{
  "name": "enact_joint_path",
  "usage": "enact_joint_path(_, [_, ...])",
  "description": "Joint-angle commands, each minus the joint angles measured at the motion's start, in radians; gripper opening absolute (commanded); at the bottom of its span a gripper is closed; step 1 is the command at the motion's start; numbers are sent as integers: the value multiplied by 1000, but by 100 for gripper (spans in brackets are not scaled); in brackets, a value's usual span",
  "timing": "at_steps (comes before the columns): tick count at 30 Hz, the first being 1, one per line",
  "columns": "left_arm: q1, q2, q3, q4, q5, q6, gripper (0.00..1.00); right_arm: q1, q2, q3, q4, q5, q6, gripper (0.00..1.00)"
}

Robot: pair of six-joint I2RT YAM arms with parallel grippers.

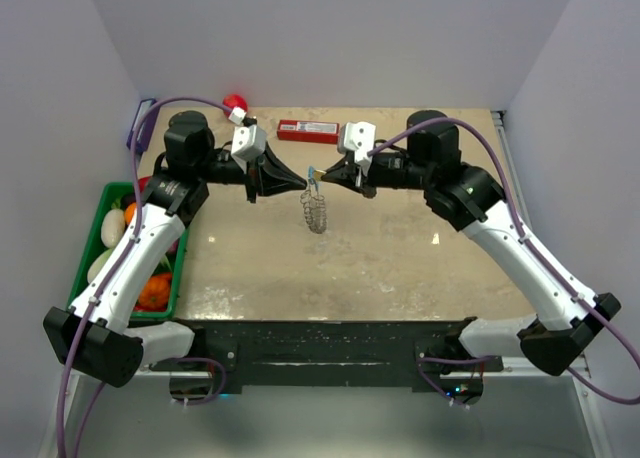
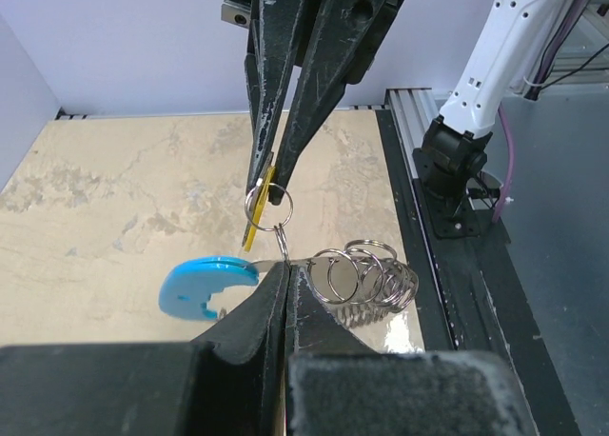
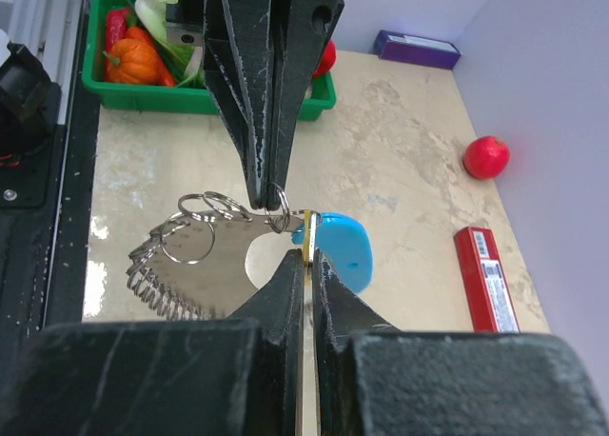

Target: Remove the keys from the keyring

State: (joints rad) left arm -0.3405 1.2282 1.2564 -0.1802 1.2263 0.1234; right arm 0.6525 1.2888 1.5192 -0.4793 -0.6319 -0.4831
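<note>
**While Held Between Two Arms: Separation Not Yet Made**

While the assembly hangs above the mottled beige table (image 1: 400,258), the left gripper (image 2: 285,272) is clamped on the keyring (image 2: 366,279), a floppy loop of silvery-grey wire links, at the end nearest its light-blue plastic tag (image 2: 205,286). The right gripper (image 3: 307,260) is closed edge-on over the small brass-yellow metal key (image 2: 257,217), which appears threaded on a small end ring.

Risks noted:
- A straight pull would likely not open the ring coil. It could drag the thin key out of the pinch.
- The left hold is on thin wire. A slip would drop the whole loop.
- The two sets of fingertips sit nearly touching, so any twist risks a clash.

Surroundings: a red ball (image 1: 236,103), a red rectangular box (image 1: 308,131), a purple box (image 1: 140,126) and a green produce basket (image 1: 115,190) all lie well apart. Only the ring coil itself obstructs.
</note>
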Motion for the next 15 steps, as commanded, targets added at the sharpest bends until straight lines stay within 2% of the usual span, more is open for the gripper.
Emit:
enact_joint_path(1, [8,-16,0,27,18,7,0,21,0,75,4,67,-29,0])
enact_joint_path(15, [8,-7,0,30,21,-1,0,98,44,111,-36,159,-87,0])
